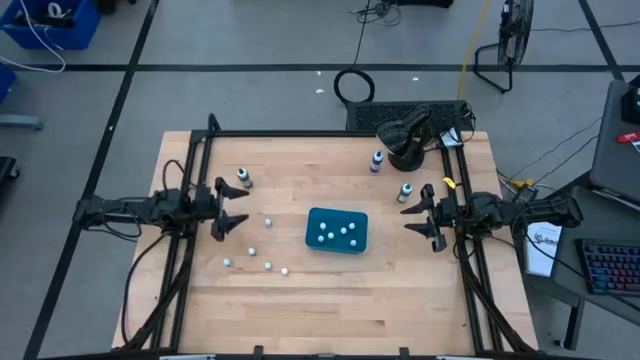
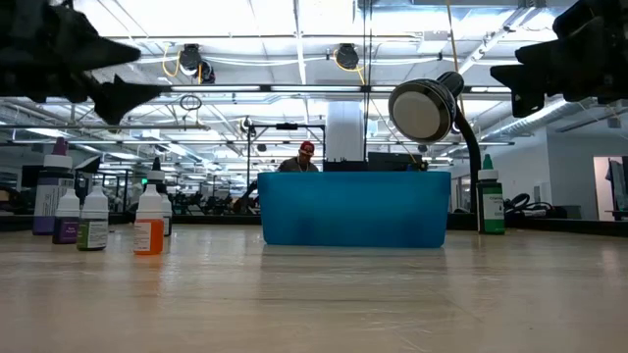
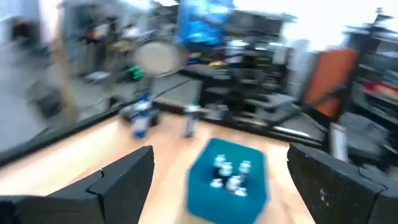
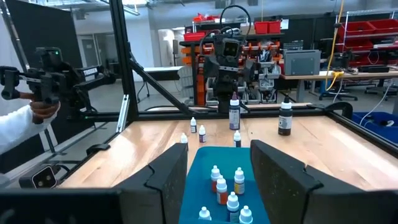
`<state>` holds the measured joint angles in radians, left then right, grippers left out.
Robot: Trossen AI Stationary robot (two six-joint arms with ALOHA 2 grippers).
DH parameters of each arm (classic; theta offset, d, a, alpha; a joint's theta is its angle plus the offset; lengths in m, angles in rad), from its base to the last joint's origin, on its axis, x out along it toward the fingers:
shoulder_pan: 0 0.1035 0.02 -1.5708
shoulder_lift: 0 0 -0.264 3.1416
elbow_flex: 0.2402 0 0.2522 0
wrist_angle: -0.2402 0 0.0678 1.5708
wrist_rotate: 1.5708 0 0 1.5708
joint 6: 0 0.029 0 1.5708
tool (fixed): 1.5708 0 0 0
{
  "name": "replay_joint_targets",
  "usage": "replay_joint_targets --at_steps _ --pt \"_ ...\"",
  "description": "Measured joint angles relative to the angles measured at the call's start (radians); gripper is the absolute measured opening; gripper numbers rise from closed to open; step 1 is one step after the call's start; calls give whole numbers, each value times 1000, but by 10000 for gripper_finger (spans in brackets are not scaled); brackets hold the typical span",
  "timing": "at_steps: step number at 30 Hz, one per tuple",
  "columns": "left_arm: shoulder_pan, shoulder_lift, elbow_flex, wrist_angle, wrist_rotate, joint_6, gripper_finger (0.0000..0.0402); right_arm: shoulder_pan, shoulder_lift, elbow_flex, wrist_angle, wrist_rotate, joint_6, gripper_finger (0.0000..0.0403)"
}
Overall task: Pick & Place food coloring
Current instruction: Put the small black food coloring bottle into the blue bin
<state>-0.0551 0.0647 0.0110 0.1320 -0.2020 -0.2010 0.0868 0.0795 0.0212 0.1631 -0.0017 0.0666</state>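
High view: teal tray (image 1: 338,231) mid-table, six small food coloring bottles (image 1: 334,233) inside; five more loose bottles (image 1: 256,252) left of tray, taller dark bottles (image 1: 405,191) beyond its right end. Left gripper (image 1: 222,208) left of tray, fingers spread, empty; right gripper (image 1: 424,215) right of tray, likewise spread.

Low view: tray wall hides its contents; label colours show on loose ones, one orange bottle (image 2: 149,222).

Right wrist view: person's sleeve (image 4: 15,138) beyond table edge.

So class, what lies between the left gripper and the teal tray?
In the high view, one small white-capped bottle stands between the left gripper and the teal tray.
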Motion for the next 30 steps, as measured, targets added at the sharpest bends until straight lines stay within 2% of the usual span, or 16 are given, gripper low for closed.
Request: replay_joint_targets --at_steps 2,5,10,15,20,25,30 --pt "5 29 23 -56 -65 -42 365 0 0 0 -1 0 0 164" --pt "19 108 127 -230 -93 -152 365 0 0 -1 -3 0 0 166" --pt "45 351 351 -495 -117 -309 365 0 0 -1 -6 0 0 165" --pt "53 688 541 -633 -108 -256 365 0 0 -1 -6 0 0 166" --pt "53 999 698 -721 17 -117 365 0 0 -1 -7 0 0 165" --pt "52 1210 826 -849 72 -121 365 0 0 -1 -10 0 0 166" --pt "44 1342 858 -922 72 -115 365 0 0 -1 -10 0 0 165"
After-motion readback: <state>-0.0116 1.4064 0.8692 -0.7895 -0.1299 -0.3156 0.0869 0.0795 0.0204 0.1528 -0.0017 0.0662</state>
